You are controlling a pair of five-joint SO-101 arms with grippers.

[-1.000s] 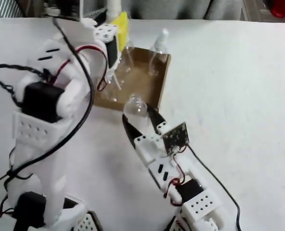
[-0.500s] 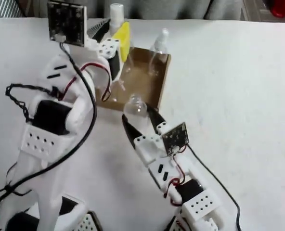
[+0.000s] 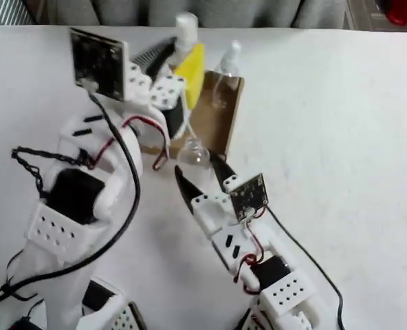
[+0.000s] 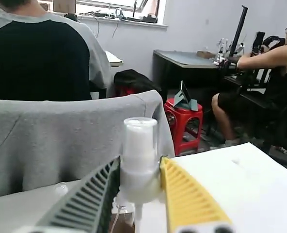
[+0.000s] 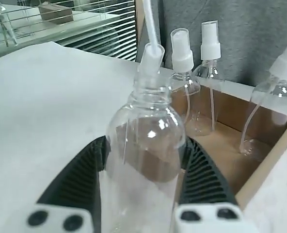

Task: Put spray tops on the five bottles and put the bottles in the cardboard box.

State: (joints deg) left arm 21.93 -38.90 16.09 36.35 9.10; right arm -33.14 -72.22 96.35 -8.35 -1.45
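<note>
Two arms work at the white surface [image 3: 341,124], and I count four clear bottles and four spray tops. One cardboard box [image 3: 235,113] sits close to the far edge of the surface, a little left of its middle. From the box's right wall the white surface runs broad to the right edge.

Three bottles stand upright in the box, each already wearing its white spray top: one [image 5: 183,82] beside a second [image 5: 209,73], and the third [image 5: 272,97] apart at the box's other end.

The fourth bottle [image 5: 146,121] stands upright on the surface just outside the box's near wall, its neck open. The right gripper [image 5: 144,145] has it by the body, its black fingers [image 5: 80,170] closed snug against both sides.

Above the box's near wall, the left gripper [image 4: 139,167] holds the loose spray top [image 4: 139,145] upright, pinched tight between a grey ribbed finger [image 4: 90,204] and a yellow one [image 4: 187,199]. Its thin dip tube [image 5: 148,24] hangs down to the mouth of the held bottle. I cannot tell how far in it goes.
</note>
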